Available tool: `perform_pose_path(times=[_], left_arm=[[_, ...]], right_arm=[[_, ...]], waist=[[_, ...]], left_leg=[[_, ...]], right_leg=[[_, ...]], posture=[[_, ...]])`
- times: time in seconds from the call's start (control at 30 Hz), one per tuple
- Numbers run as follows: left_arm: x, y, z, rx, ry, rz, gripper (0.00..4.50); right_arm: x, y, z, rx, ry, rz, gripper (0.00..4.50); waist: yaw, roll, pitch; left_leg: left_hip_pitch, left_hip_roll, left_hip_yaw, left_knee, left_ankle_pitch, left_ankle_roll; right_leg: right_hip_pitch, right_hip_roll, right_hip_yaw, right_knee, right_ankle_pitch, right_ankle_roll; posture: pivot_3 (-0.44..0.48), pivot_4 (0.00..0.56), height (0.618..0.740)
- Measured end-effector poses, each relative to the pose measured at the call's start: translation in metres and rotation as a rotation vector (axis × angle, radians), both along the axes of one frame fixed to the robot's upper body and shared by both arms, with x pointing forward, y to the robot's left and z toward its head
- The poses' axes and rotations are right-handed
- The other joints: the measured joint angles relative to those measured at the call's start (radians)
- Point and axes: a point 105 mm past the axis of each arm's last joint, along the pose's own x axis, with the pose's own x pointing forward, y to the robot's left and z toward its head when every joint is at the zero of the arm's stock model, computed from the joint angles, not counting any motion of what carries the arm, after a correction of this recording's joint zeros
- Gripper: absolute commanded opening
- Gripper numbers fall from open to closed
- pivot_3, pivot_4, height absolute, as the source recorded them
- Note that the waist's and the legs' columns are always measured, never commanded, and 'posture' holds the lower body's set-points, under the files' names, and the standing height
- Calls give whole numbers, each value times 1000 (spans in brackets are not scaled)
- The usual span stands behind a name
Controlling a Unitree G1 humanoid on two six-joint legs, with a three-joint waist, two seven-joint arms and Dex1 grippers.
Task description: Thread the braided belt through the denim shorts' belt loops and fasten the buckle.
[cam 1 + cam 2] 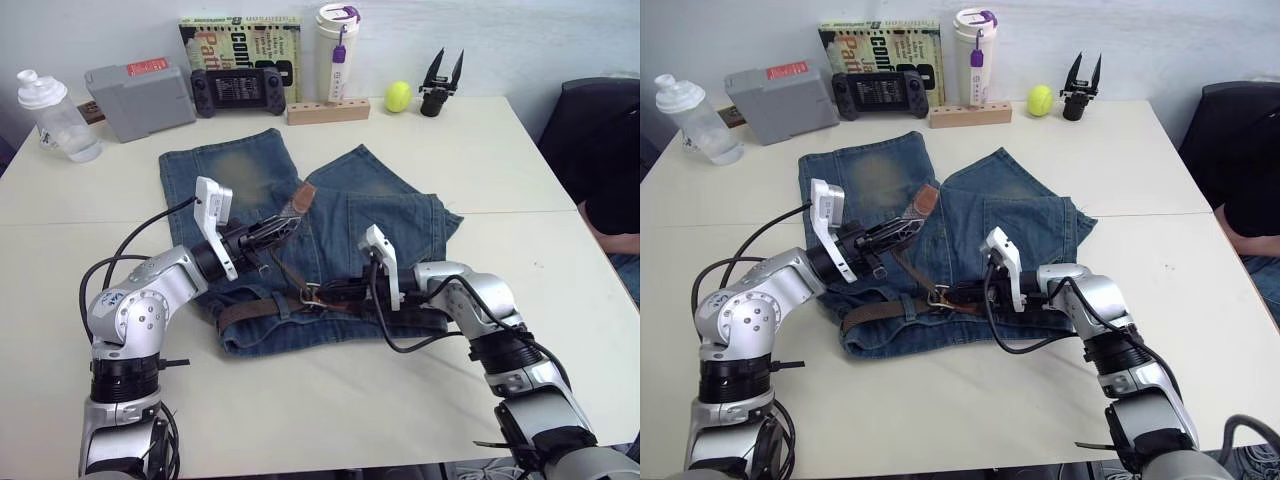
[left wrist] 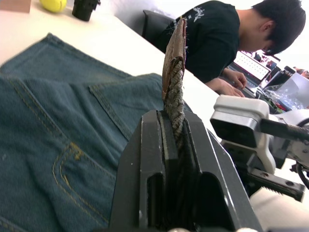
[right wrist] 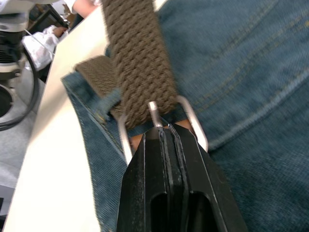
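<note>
Faded blue denim shorts lay mid white tabletop, bare margins around.
Left gripper clamped dark-brown braided belt; right gripper pinched silver metal buckle.

Braided belt threaded through denim shorts, unfastened.

Your right gripper has its fingers pressed together at the buckle, apparently pinching its prong, though the contact is partly hidden. The braided belt passes through the frame over the denim shorts, well in from the table edge.
</note>
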Motion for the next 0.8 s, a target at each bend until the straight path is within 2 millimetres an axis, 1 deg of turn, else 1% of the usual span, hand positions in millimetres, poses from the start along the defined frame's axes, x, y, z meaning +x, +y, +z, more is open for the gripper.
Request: perform_pose_path(times=[0.07,0.1,0.43,0.63,0.8], left_arm=[[-2,7,-12,21,32,21,0],[-3,8,-15,24,41,26,0],[-2,11,-13,33,22,34,0],[-2,12,-13,39,18,37,0],[-3,14,-17,39,32,43,0]], right_arm=[[1,-1,-3,-2,0,-4,58],[1,-1,-3,1,-2,-1,58],[-1,0,-4,5,-11,30,58],[5,8,-7,-5,-17,27,58],[6,13,-6,12,-10,31,58]], waist=[[2,0,0],[3,0,0],[1,0,0],[0,0,0],[0,0,0]], left_leg=[[0,0,0,0,0,0],[0,0,-1,0,0,0],[0,0,-1,0,0,0],[0,0,0,0,0,0],[0,0,0,0,0,0]], right_leg=[[0,0,0,0,0,0],[0,0,0,0,0,0],[0,0,0,0,0,0],[0,0,0,0,0,0],[0,0,0,0,0,0]], posture=[[0,150,693],[0,150,693],[0,150,693],[0,150,693],[0,150,693]])
